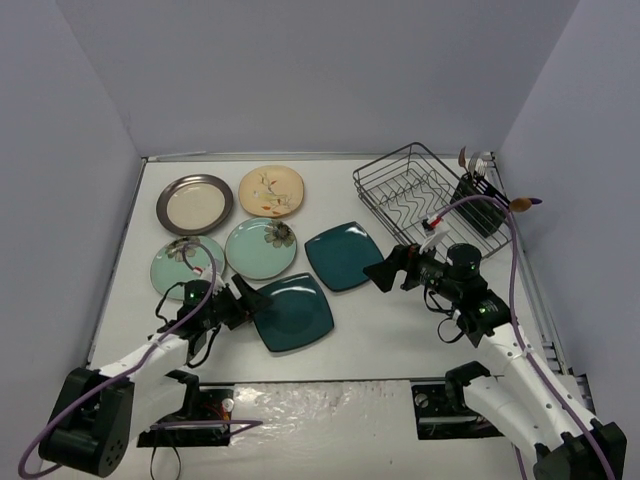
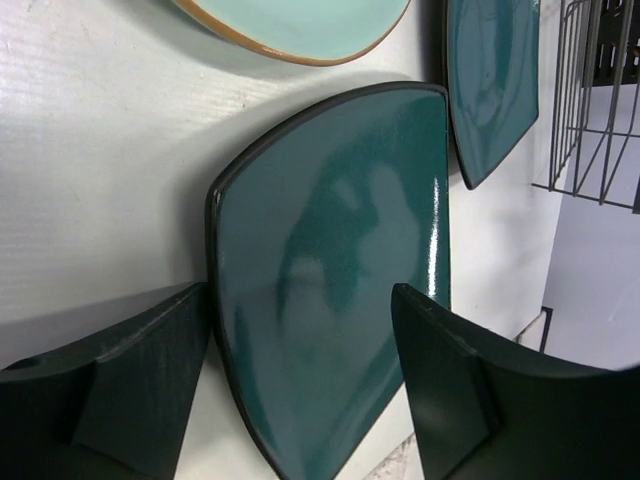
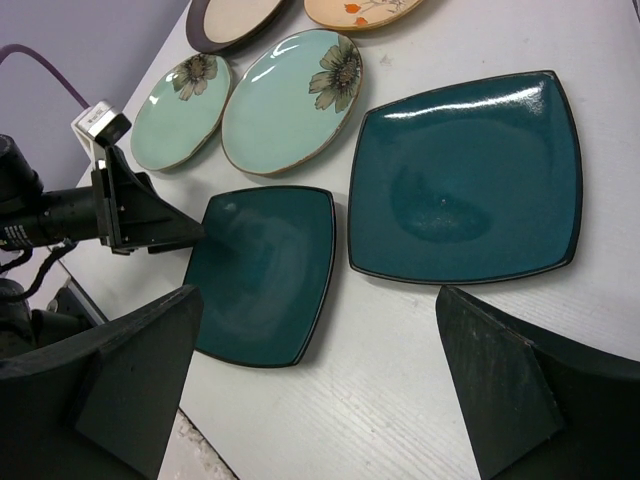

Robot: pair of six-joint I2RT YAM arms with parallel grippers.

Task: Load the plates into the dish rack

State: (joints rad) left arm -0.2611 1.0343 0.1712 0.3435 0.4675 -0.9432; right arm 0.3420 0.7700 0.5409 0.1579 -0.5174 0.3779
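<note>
Jaws parted, left gripper (image 2: 300, 290) straddles glossy teal plate (image 2: 340, 190) (rounded square); right gripper (image 3: 318, 295) gapes.

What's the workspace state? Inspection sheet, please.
surface: white table, plates lying flat on it.
job's things: none racked: near teal plate, far teal plate, left mint plate, right mint plate, cream floral plate, grey-rimmed plate; dish rack holds no plates.
clutter: utensils in caddy; otherwise nothing seen.
grippers: left gripper open, astride near teal plate's edge; right gripper open, empty.
cables: left purple cable, right purple cable, no snag seen.
surroundings: grey walls.
</note>
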